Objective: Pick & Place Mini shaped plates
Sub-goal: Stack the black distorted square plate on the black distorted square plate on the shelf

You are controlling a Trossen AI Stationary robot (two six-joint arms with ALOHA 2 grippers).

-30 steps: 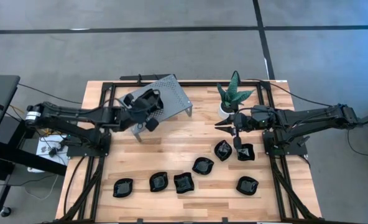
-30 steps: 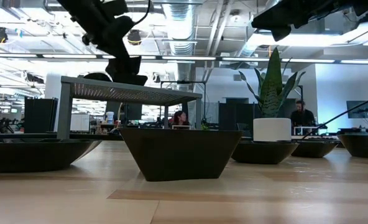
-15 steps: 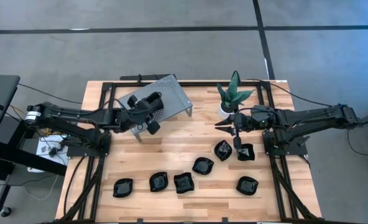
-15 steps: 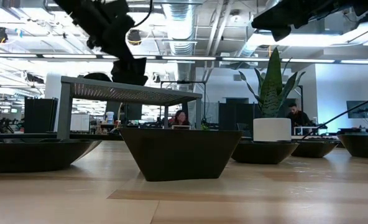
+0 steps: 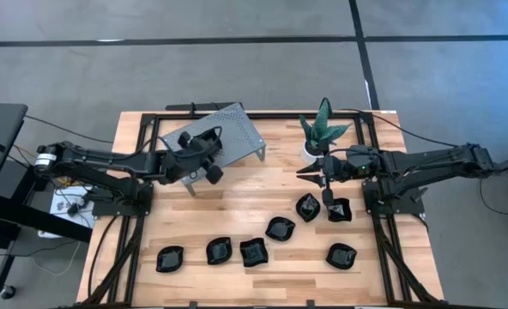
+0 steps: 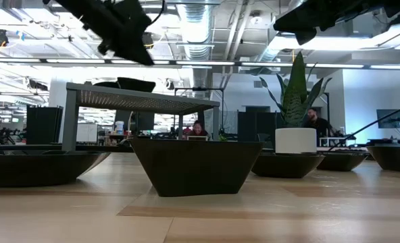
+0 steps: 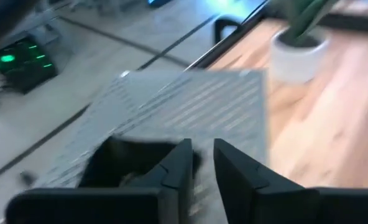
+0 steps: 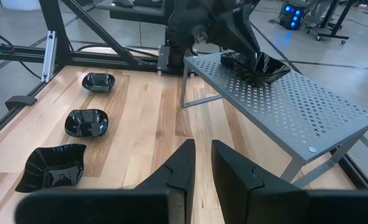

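Note:
Several glossy black mini plates (image 5: 253, 251) lie on the wooden table, seen close up in the low view (image 6: 195, 165). Two more plates rest on the grey perforated stand (image 5: 241, 130), near the stand's left end (image 6: 136, 84) (image 7: 134, 163). My left gripper (image 6: 142, 54) hangs above those plates (image 5: 204, 148) without touching them, and its fingers (image 7: 201, 163) stand close together. My right gripper (image 5: 304, 174), slightly open, hovers over the table beside the plant pot, above two plates (image 5: 307, 207).
A green spiky plant in a white pot (image 5: 321, 130) stands on the table's far side, right of the stand. Black frame rails run along the table's edges (image 5: 151, 146). Bare wood lies between the stand and the near row of plates (image 5: 237, 202).
My left gripper has shifted slightly to the right. One plate on the stand stays where it was and now shows in full in the low view.

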